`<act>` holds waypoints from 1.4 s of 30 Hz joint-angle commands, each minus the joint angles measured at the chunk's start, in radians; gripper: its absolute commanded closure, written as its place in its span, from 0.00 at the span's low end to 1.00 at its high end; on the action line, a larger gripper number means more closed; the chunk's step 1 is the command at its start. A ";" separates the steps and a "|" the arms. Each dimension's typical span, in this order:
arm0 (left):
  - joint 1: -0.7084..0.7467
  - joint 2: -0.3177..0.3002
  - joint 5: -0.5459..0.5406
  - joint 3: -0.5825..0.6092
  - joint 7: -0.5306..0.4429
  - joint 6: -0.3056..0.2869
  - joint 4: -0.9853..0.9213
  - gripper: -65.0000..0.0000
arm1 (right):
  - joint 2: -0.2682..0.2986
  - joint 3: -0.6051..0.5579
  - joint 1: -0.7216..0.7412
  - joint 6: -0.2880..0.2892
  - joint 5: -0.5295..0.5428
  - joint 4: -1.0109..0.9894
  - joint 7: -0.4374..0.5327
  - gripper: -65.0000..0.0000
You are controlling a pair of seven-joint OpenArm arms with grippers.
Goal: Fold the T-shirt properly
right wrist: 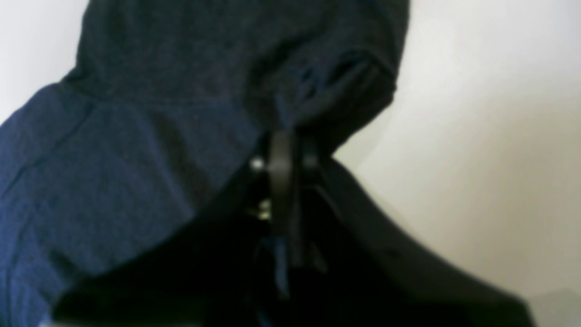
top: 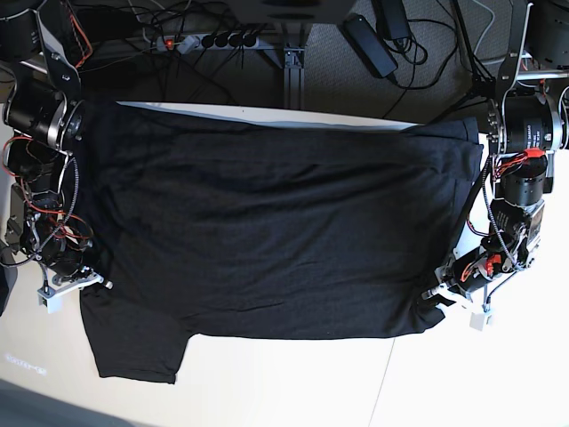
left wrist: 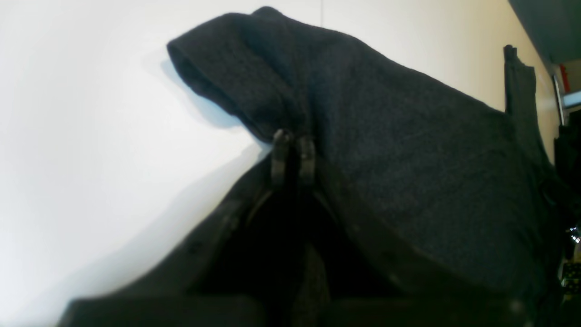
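My large charcoal-black cotton T-shirt (top: pixel 267 231) lies spread across the white worktop (top: pixel 293 382). My left fingers (left wrist: pixel 293 150) and right fingers (right wrist: pixel 286 154) are each clenched, apparently on fabric. Fold underway; next, lift both edges together.

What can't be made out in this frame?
- Print side of the T-shirt: base view shows only plain dark cloth.
- Right gripper: right wrist view is blurred; pinched cloth hides the fingertips.
- Left gripper: in the left wrist view, shadow below it hides the cloth layers.
- Table: mostly covered by the shirt, cut off by the bottom edge.
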 commanded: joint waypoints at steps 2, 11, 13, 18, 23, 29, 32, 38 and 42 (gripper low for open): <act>-0.024 -0.011 -0.002 0.001 0.008 -0.011 0.009 1.00 | 0.019 -0.002 0.017 0.001 -0.027 0.024 -0.029 1.00; -0.014 -0.091 -0.195 0.001 0.168 -0.091 0.114 1.00 | 0.030 -0.002 0.006 0.017 0.003 0.229 -0.213 1.00; 0.021 -0.125 -0.245 0.001 0.197 -0.091 0.181 1.00 | 0.043 -0.002 -0.016 0.021 0.034 0.272 -0.237 1.00; 0.169 -0.210 -0.285 0.001 0.211 -0.091 0.395 1.00 | 0.092 -0.002 -0.113 0.041 0.100 0.370 -0.254 1.00; 0.299 -0.270 -0.302 -0.005 0.210 -0.091 0.595 1.00 | 0.146 -0.002 -0.228 0.047 0.186 0.486 -0.260 1.00; 0.384 -0.289 -0.300 -0.036 0.237 -0.091 0.748 1.00 | 0.218 -0.002 -0.352 0.046 0.246 0.574 -0.278 1.00; 0.403 -0.289 -0.302 -0.036 0.243 -0.091 0.758 1.00 | 0.242 -0.002 -0.389 0.046 0.272 0.587 -0.281 1.00; 0.441 -0.288 -0.302 -0.036 0.242 -0.091 0.758 1.00 | 0.259 -0.001 -0.439 0.045 0.281 0.585 -0.284 1.00; 0.441 -0.286 -0.301 -0.036 0.232 -0.091 0.758 1.00 | 0.260 0.000 -0.433 0.042 0.211 0.584 -0.256 0.80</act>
